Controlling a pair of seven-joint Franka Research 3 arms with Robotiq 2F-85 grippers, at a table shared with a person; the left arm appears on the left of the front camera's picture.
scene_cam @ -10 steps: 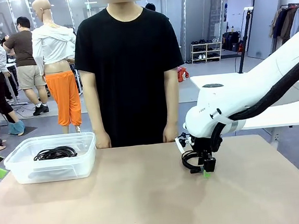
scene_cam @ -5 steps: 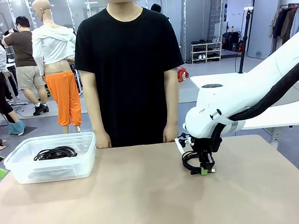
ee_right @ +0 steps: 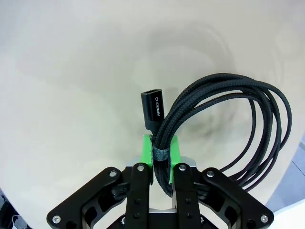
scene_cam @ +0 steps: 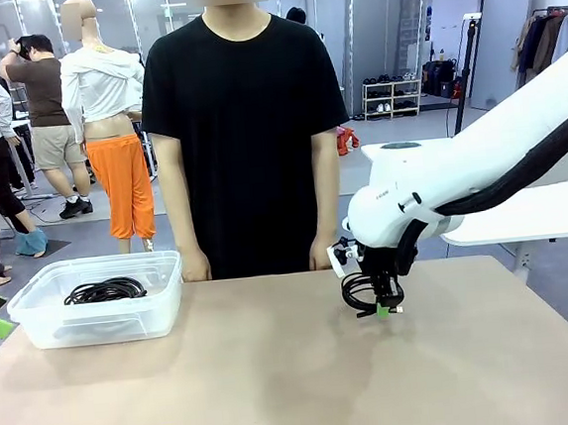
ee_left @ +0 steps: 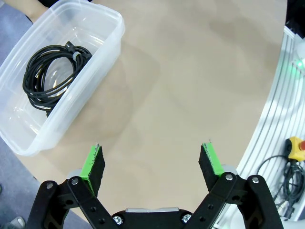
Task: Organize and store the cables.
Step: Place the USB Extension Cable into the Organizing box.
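The left gripper (ee_left: 152, 160) is hovering wide over the table (ee_left: 190, 86); a cable (ee_left: 50, 76) is lying coiled in the tub (ee_left: 102, 43).

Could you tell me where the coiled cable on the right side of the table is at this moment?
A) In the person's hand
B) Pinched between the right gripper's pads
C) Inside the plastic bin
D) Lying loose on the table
B: the right gripper is shut on the coiled cable, its green pads pinching the bundled strands near the plug.

Bare table (scene_cam: 229, 376) lies between the tub (scene_cam: 98, 300) and the right pincer (scene_cam: 383, 310).
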